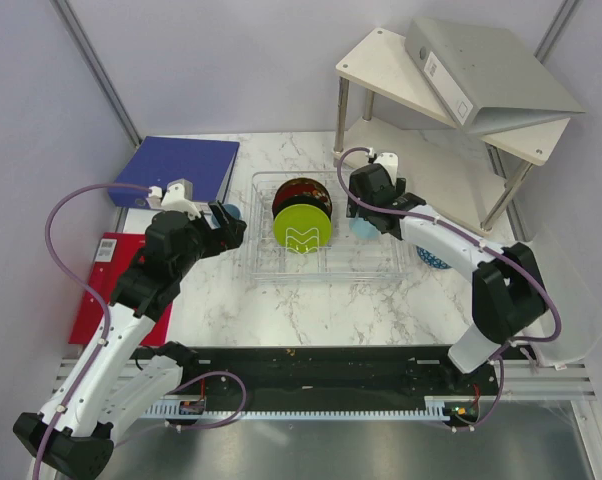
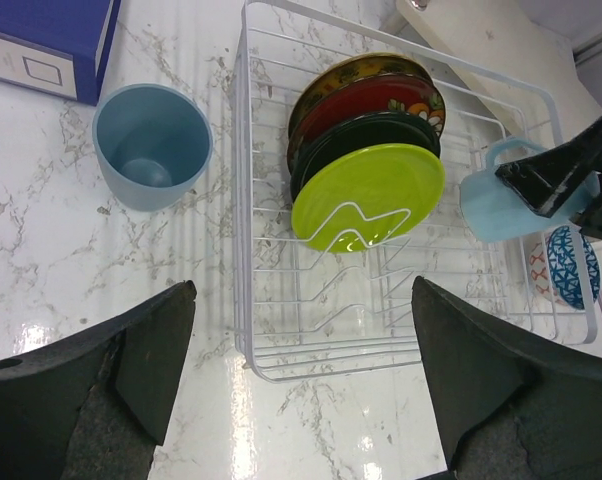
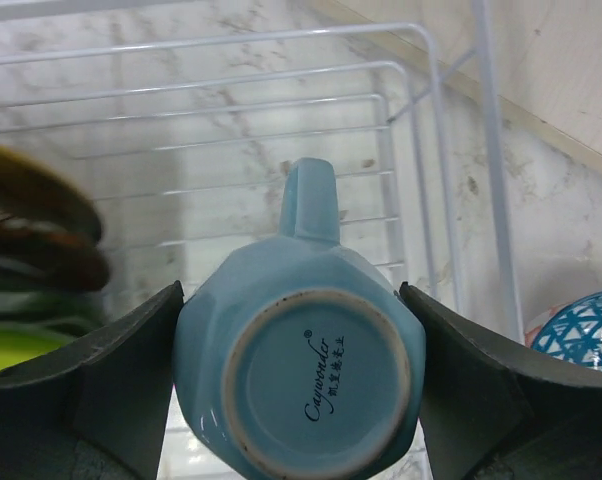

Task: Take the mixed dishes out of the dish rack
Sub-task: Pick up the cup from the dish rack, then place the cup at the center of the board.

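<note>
The clear dish rack [image 1: 326, 262] holds upright dishes in a row: a lime-green plate [image 2: 366, 195] in front, then a black plate [image 2: 366, 135], a red bowl [image 2: 381, 100] and a yellow-brown plate [image 2: 356, 68]. My right gripper [image 3: 296, 370] is shut on an upside-down light blue cup [image 3: 301, 360] at the rack's right end, a pad on each side and the handle pointing away. A second light blue cup [image 2: 151, 145] stands upright on the table left of the rack. My left gripper [image 2: 301, 390] hangs open just left of the rack, holding nothing.
A blue patterned bowl [image 2: 564, 265] sits on the table just right of the rack. A blue binder [image 1: 176, 170] and a red book [image 1: 106, 285] lie at the left. The white two-tier shelf [image 1: 431, 110] with a grey binder [image 1: 481, 65] stands at the back right.
</note>
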`<control>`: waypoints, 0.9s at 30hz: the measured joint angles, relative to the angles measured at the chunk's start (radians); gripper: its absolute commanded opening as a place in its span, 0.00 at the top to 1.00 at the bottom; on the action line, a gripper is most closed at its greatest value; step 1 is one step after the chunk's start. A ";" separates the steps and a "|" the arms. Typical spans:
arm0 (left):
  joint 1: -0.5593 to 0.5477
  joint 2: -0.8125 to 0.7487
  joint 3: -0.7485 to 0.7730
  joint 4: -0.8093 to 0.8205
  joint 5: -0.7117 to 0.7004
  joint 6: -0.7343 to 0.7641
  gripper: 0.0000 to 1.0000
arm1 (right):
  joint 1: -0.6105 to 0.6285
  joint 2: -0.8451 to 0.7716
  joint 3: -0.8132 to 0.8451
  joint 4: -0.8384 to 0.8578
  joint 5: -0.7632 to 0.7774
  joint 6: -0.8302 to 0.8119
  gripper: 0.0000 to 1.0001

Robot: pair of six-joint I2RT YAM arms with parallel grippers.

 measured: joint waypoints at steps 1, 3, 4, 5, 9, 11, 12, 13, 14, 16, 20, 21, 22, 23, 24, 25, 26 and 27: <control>0.000 0.000 0.000 0.003 0.000 0.000 0.04 | 0.008 -0.022 0.000 -0.003 -0.013 0.001 1.00; 0.000 0.001 0.000 0.011 0.000 -0.003 0.02 | 0.020 -0.074 -0.001 -0.010 -0.056 0.008 1.00; 0.000 0.002 0.000 0.015 0.000 -0.006 0.01 | 0.021 -0.105 -0.008 -0.004 -0.076 0.012 1.00; 0.000 0.003 0.000 0.021 0.000 -0.012 0.01 | 0.019 -0.133 -0.023 0.011 -0.094 0.017 1.00; 0.000 0.002 -0.020 0.082 0.045 -0.047 0.01 | -0.006 -0.325 -0.166 0.118 -0.214 0.083 1.00; 0.000 -0.002 -0.047 0.147 0.112 -0.073 0.01 | -0.042 -0.406 -0.246 0.220 -0.308 0.150 1.00; 0.000 -0.003 -0.057 0.170 0.140 -0.085 0.01 | -0.056 -0.432 -0.277 0.261 -0.339 0.175 1.00; 0.000 -0.005 -0.069 0.201 0.172 -0.101 0.01 | -0.079 -0.462 -0.326 0.332 -0.385 0.215 1.00; 0.000 -0.008 -0.095 0.261 0.219 -0.130 0.01 | -0.099 -0.490 -0.381 0.409 -0.431 0.259 1.00; 0.000 -0.015 -0.141 0.368 0.299 -0.183 0.00 | -0.137 -0.529 -0.483 0.551 -0.524 0.356 1.00; 0.000 0.000 -0.241 0.624 0.449 -0.307 0.01 | -0.174 -0.511 -0.628 0.869 -0.681 0.573 1.00; 0.000 0.014 -0.261 0.684 0.478 -0.336 0.01 | -0.174 -0.490 -0.654 0.960 -0.719 0.632 1.00; 0.000 0.029 -0.276 0.733 0.503 -0.360 0.01 | -0.174 -0.472 -0.668 1.024 -0.743 0.671 1.00; 0.000 0.048 -0.287 0.778 0.529 -0.381 0.01 | -0.172 -0.441 -0.691 1.130 -0.776 0.731 1.00; -0.001 0.067 -0.292 0.819 0.551 -0.398 0.02 | -0.169 -0.423 -0.703 1.189 -0.795 0.765 1.00; -0.004 0.086 -0.294 0.856 0.569 -0.411 0.02 | -0.163 -0.404 -0.717 1.252 -0.810 0.801 1.00; -0.009 0.105 -0.295 0.888 0.584 -0.422 0.03 | -0.156 -0.390 -0.726 1.299 -0.823 0.825 1.00; -0.016 0.121 -0.296 0.919 0.596 -0.430 0.03 | -0.146 -0.381 -0.731 1.330 -0.831 0.842 1.00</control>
